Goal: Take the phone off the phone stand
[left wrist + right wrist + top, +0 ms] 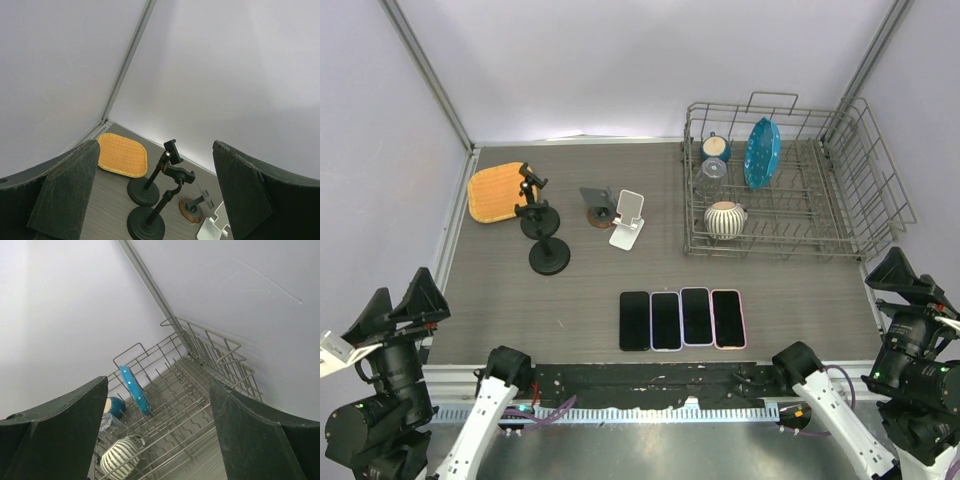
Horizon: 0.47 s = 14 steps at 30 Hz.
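4 phones (pixel 681 319) lie flat on the table (pixel 520 300), screens up and dark, in a row near the front edge, about mid-width. Long axes all run near-to-far, parallel, side by side w/ edges just about touching. Can't tell which end is the top on any of them. L to R: black case (pixel 634 320), pale-edged case (pixel 666 320), lilac-edged case (pixel 696 316), which sits slightly further back, and pink-edged case (pixel 727 318). Any brand or writing is too small to read.

The stands are well apart from the phones, further back and left of centre. White stand (pixel 627 222) is a folding type, its plate tilted back. Just beside it on the left is the brown-base stand (pixel 596 205) w/ a dark grey plate. Left again are 2 black stands (pixel 544 238) on round bases w/ jointed arms and clamp heads, one behind the other. An orange woven mat (pixel 495 192) lies flat in the back-left corner, next to the rear black stand.

Wire rack (pixel 840 190) at back right holds a blue plate (pixel 761 152) on edge, a striped cup (pixel 724 218), a blue mug (pixel 715 148) and a glass (pixel 714 168).

Left gripper (pixel 398 303) is off the table's near-left corner, fingers wide apart, holding nothing. Right gripper (pixel 913 283) is at the near-right corner, also spread wide and holding nothing.
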Available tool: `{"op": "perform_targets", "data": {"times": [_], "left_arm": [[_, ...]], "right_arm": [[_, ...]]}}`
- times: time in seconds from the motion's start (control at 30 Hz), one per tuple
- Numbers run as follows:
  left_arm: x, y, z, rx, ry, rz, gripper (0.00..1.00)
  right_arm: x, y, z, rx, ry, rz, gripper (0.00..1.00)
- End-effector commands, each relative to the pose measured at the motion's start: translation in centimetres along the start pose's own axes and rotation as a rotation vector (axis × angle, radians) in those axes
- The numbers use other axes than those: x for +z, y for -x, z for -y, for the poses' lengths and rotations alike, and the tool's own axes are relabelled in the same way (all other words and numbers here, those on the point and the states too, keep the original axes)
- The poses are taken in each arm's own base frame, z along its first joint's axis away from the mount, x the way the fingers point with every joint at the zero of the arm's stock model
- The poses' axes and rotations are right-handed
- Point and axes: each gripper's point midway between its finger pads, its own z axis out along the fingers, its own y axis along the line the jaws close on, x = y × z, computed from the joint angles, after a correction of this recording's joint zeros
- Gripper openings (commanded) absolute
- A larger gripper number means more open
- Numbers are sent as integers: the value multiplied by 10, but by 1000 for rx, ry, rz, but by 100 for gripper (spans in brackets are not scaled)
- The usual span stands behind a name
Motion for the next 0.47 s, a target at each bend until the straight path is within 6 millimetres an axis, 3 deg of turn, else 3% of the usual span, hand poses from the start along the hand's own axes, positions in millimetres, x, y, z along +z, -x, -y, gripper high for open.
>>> {"op": "perform_targets", "data": {"times": [0.0, 0.43], "left_arm": [[-10, 24, -6, -57, -1, 92, 100], [-2, 18, 0, -54, -5, 90, 100]], "right_arm": [[0, 7, 5, 14, -11, 28, 87], [2, -7, 10, -3, -20, -5, 87]]}}
